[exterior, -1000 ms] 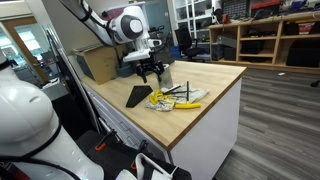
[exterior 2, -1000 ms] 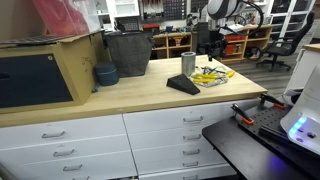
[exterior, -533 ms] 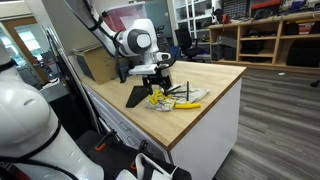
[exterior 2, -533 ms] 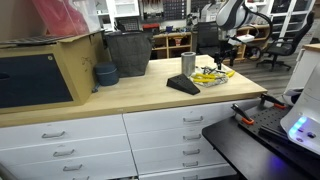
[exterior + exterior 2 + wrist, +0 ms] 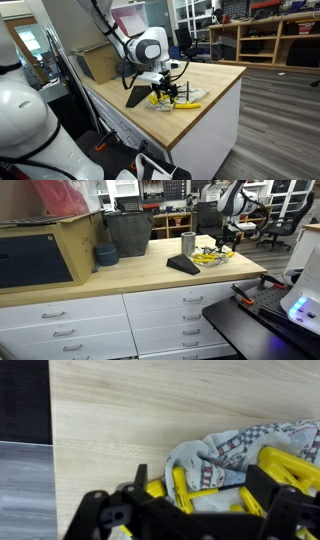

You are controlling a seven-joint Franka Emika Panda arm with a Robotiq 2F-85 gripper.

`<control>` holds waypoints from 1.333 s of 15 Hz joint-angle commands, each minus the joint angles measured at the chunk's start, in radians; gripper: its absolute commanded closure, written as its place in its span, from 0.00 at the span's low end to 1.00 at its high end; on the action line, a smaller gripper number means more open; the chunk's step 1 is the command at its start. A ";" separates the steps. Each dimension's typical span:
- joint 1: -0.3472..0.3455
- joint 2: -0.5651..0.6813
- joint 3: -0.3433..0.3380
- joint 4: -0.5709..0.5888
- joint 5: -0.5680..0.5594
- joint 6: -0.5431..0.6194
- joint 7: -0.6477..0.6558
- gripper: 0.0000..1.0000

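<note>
Down low over a yellow plastic piece (image 5: 285, 465), with jaws spread wide apart and clamped on nothing, one on either side of it in the wrist view. Cannot tell whether touching it. Lying tangled with a checked cloth (image 5: 230, 445) near the end of the worktop (image 5: 130, 280), also seen in both exterior views (image 5: 160, 99) (image 5: 208, 256). Just beside that heap, a black wedge (image 5: 137, 96) flat on the wood. Close behind, in an exterior view, a metal cup (image 5: 188, 243) standing upright. Farther along the worktop, a dark bin (image 5: 127, 233) with a dark blue round container beside it. At the far end, well apart, a cardboard box (image 5: 97, 64).
</note>
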 commanded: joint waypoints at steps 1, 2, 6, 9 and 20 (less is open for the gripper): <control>-0.001 0.041 0.011 0.057 0.039 0.007 0.048 0.00; 0.002 0.044 0.010 0.068 0.040 0.001 0.067 0.00; 0.015 0.040 0.002 0.079 0.045 -0.023 0.176 0.00; 0.016 0.033 -0.009 0.067 0.061 -0.023 0.283 0.00; 0.034 0.115 -0.029 0.091 0.219 -0.017 0.628 0.00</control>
